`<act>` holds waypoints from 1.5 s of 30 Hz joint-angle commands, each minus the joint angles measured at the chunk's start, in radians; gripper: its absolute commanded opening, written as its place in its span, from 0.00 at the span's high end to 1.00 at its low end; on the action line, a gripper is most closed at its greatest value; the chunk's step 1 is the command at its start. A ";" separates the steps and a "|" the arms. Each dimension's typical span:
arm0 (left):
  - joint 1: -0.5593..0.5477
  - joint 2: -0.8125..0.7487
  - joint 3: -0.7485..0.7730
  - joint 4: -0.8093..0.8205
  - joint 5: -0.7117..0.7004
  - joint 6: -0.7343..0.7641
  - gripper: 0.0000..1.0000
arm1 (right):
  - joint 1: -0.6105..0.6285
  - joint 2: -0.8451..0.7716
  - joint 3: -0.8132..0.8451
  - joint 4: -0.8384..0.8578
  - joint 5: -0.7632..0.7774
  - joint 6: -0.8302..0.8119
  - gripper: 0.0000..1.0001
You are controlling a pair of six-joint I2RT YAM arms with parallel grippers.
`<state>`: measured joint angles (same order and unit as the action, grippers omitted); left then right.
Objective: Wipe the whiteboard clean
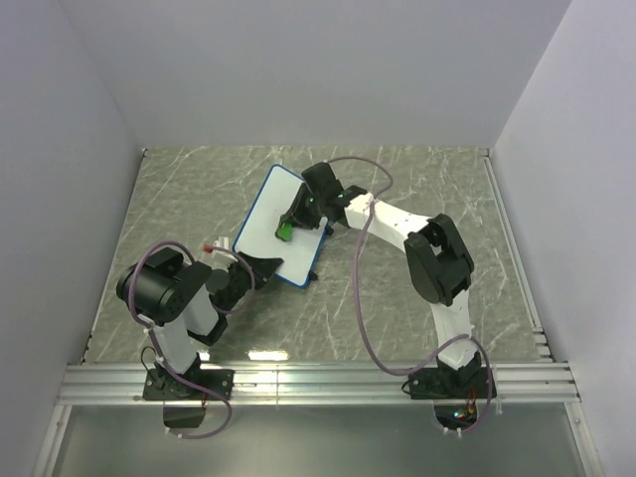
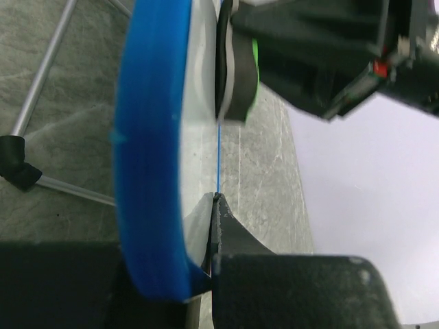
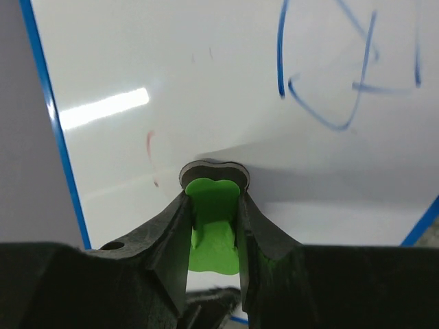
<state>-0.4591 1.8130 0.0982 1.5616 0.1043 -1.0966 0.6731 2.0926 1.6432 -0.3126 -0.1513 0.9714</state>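
Note:
The whiteboard (image 1: pixel 273 224), white with a thin blue frame, lies tilted on the table's middle. My left gripper (image 1: pixel 260 266) is shut on its near edge; in the left wrist view the blue frame (image 2: pixel 147 151) runs between my jaws. My right gripper (image 1: pixel 288 227) is shut on a small green eraser (image 3: pixel 214 223) and presses its dark felt face onto the board (image 3: pixel 226 89). Blue scribbles (image 3: pixel 329 75) show at the upper right of the right wrist view, and a faint red mark (image 3: pixel 152 157) lies left of the eraser. The eraser also shows in the left wrist view (image 2: pixel 236 65).
The grey marble table (image 1: pixel 417 179) spreads around the board. White walls enclose it at the back and sides. A small red-tipped fitting on my left arm shows left of the board's near corner. A metal rail (image 1: pixel 318 383) runs along the near edge.

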 commanded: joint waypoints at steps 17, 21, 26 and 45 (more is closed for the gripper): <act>-0.055 0.170 -0.192 -0.086 0.034 0.150 0.99 | -0.004 0.388 0.601 -0.324 -0.022 0.110 1.00; -0.055 0.163 -0.193 -0.098 0.040 0.155 0.99 | -0.053 0.397 0.557 -0.319 0.005 0.112 1.00; -0.055 0.160 -0.195 -0.100 0.040 0.159 0.99 | -0.061 0.425 0.578 -0.439 0.064 0.040 1.00; -0.055 0.164 -0.189 -0.098 0.031 0.165 0.99 | 0.250 0.284 0.276 -0.491 0.033 -0.112 1.00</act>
<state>-0.4644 1.8175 0.0975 1.5612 0.0959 -1.1011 0.8558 2.2696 2.0800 -0.6514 0.0311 0.8654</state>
